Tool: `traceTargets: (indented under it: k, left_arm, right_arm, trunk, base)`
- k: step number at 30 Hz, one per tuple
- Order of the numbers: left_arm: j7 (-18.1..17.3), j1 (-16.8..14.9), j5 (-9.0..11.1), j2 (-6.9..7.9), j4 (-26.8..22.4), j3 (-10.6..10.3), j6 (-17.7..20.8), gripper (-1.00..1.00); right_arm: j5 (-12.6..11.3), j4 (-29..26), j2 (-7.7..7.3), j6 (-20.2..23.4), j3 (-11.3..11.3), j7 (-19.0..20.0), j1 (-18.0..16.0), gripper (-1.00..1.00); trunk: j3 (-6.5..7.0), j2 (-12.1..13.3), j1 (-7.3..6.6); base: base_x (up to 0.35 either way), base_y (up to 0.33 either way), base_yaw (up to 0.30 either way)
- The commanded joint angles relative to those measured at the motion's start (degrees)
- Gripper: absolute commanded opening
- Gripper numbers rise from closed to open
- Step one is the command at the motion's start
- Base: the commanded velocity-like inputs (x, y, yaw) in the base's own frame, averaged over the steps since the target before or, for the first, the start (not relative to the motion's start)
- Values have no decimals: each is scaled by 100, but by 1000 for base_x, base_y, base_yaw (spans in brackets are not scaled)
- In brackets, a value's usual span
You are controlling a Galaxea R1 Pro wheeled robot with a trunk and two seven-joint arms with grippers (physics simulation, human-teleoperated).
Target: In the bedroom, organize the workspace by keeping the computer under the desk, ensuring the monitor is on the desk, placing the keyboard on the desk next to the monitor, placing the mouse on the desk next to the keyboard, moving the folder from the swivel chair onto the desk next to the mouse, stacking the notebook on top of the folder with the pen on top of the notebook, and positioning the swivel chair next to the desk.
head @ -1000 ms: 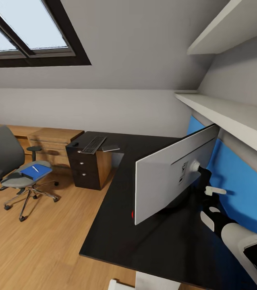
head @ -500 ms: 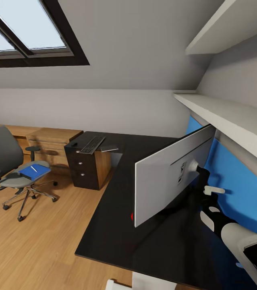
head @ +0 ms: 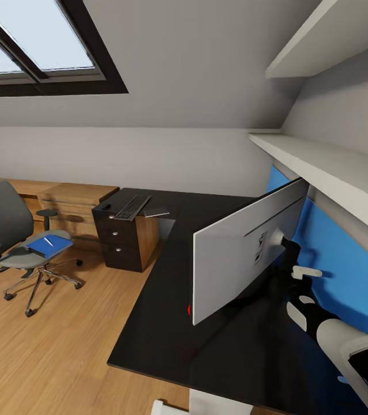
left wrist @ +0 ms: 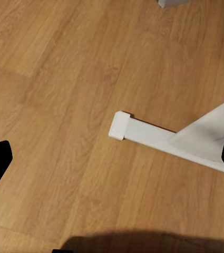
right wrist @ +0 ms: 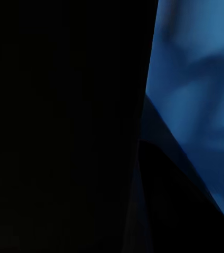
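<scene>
Black desk (head: 166, 323) carried the monitor (head: 236, 253); we reached our right gripper (head: 296, 271) behind it, grip unclear; left gripper (left wrist: 112, 163) gaped over floor.

Finding no readable text, labels, brands or numbers anywhere. Seeing only a small red dot at the lower corner of the monitor (head: 247, 251), unlettered. Showing two small dark slots on the monitor's pale back near the stand mount, no lettering on them. Keys of the keyboard (head: 133, 206), well away from the monitor at the desk's far end, appearing too small to read.
</scene>
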Motion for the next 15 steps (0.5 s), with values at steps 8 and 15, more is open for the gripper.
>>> traceTargets:
  k: [8, 15]
  left_arm:
    - [10, 2, 54, 1, -4, -8, -16, 100]
    - [12, 2, 54, 1, -4, -8, -16, 100]
  right_arm:
    - [-97, 0, -6, -45, 47, -165, -3, -100]
    - [-97, 0, -6, -46, 47, -165, -3, -100]
  trunk:
    - [-5, -3, 0]
    - [-5, -3, 0]
  base:
    - [0, 96, 0]
    - [0, 27, 0]
